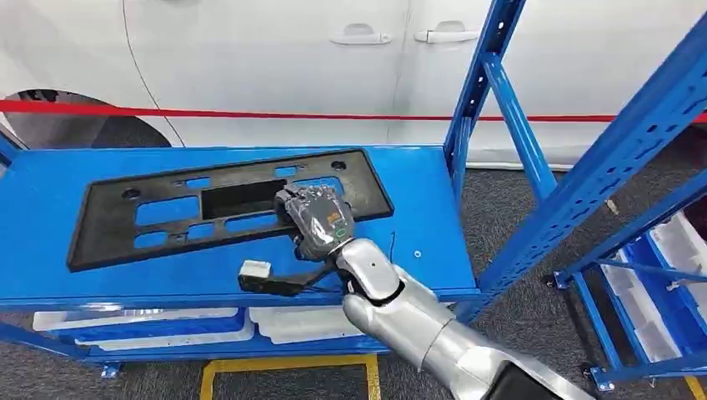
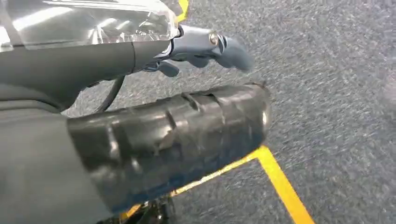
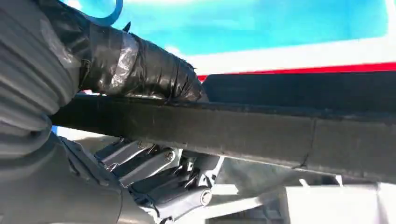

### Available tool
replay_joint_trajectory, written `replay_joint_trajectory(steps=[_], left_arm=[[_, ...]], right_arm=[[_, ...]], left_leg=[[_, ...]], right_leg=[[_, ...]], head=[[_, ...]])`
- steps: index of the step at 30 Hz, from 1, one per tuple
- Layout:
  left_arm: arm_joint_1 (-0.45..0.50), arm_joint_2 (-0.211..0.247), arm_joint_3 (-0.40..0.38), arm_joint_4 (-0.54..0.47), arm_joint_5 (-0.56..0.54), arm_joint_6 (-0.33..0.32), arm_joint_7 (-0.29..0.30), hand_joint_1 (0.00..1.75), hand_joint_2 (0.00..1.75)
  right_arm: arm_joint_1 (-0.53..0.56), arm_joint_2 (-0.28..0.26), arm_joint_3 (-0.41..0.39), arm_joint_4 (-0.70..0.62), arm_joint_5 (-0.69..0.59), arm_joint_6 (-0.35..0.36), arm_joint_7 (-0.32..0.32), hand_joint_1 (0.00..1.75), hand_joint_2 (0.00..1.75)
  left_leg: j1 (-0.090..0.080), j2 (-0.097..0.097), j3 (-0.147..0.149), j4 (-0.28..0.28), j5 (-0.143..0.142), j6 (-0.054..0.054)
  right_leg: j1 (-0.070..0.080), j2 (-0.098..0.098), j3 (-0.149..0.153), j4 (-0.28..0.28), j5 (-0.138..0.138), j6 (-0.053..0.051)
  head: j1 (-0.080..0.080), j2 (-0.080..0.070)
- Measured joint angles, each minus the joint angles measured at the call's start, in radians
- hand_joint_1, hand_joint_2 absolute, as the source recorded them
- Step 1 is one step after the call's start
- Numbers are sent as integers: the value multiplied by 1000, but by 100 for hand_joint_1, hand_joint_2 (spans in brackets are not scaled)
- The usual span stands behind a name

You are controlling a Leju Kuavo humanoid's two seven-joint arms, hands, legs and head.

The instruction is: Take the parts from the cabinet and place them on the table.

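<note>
1. The white car body (image 1: 250,58) fills the background behind a red barrier tape (image 1: 250,113); it has two door handles, and no badge or lettering can be read on it.
2. The blue steel shelving rack (image 1: 534,167) is taken here to be the cabinet of the task. Its blue top shelf (image 1: 50,250) carries the part. White trays (image 1: 142,327) sit on the level below.
3. The long flat black plastic panel with rectangular cut-outs (image 1: 125,221) lies on the top shelf, so by this judgement the task is at its grasping step: nothing has been carried off yet, and no bench is in sight.
4. The right hand (image 1: 315,218) is on the panel's near edge. In the right wrist view the taped thumb (image 3: 140,70) lies over the panel's rim (image 3: 280,133) and the lighter fingers (image 3: 154,163) curl beneath it, so the hand appears closed on the panel.
5. The left hand (image 2: 205,46) hangs over grey carpet with a yellow floor line (image 2: 280,182); its fingers hold nothing, but how far they are spread cannot be told.
6. A small black bracket with a white end is fixed to the right wrist. No label is legible on it.
</note>
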Motion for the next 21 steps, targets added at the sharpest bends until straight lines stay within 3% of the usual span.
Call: replay_joint_trajectory(steps=[2,4,5,6,7,8,10,11,14,15,16,17,19,21], left_arm=[[0,-2,0,-1,5,0,0,0,0],[1,-3,0,-2,8,0,0,0,0],[1,-4,0,-2,8,0,0,0,0],[1,-5,0,-4,8,0,0,0,0],[1,-5,0,-4,8,0,0,0,0],[1,-6,0,-4,7,0,0,0,0],[2,-8,0,-5,2,0,0,0,0],[0,-13,0,-6,2,0,0,0,0],[1,-14,0,-8,1,0,0,0,0],[0,-16,0,-8,1,0,0,0,0],[-1,-16,0,-9,1,0,-1,0,0],[-1,-16,0,-9,4,0,-4,0,0],[-1,-16,0,-9,13,0,-25,0,0],[-1,-16,0,-9,26,-6,-52,0,0]], right_arm=[[21,-15,-7,-74,40,-5,10,175,175],[45,-27,-10,-132,62,-15,10,175,175],[57,-33,-10,-154,71,-16,11,175,175],[70,-37,-10,-173,83,-16,11,175,175],[83,-40,-11,-193,95,-16,13,175,175],[95,-43,-11,-214,108,-19,13,175,175],[117,-44,-11,-255,132,-31,9,175,175],[128,-44,-11,-272,140,-42,7,175,175],[161,-44,-11,-314,153,-56,6,175,175],[169,-44,-11,-326,154,-57,6,175,175],[177,-44,-11,-339,155,-58,6,175,175],[185,-44,-11,-351,156,-61,5,175,175],[202,-43,-11,-377,163,-76,2,175,175],[224,-43,-11,-394,174,-77,0,175,175]], left_leg=[[1,2,2,-3,0,15],[-1,2,2,-3,-1,19],[-2,2,2,-3,-1,20],[-2,2,3,-3,-2,19],[-2,0,4,-3,-2,19],[-2,-1,5,-2,-3,19],[-3,-2,10,-2,-6,14],[-9,-2,8,-2,-8,10],[-6,-1,11,-7,-8,-7],[-7,-1,14,-11,-6,-13],[-5,0,11,-6,-13,-18],[-5,0,6,18,-34,-22],[-4,1,-58,160,-115,-28],[-4,1,-118,290,-160,-33]], right_leg=[[-5,-1,-26,61,-45,10],[-10,-1,-103,220,-117,17],[-11,-1,-138,286,-136,18],[-12,-1,-153,307,-130,18],[-12,-1,-146,284,-103,16],[-12,-1,-117,217,-60,12],[-9,-1,-25,22,27,-3],[-1,-1,-17,3,11,-6],[4,1,-18,0,13,-11],[2,1,-15,-6,16,-16],[-11,-1,-5,-19,23,-23],[-11,-2,0,-24,24,-29],[-10,-5,0,-23,23,-34],[-8,-6,-1,-21,21,-36]], head=[[2,0],[1,0],[2,0],[2,0],[2,0],[2,0],[2,0],[0,0],[2,0],[1,0],[1,0],[0,0],[0,0],[0,0]])
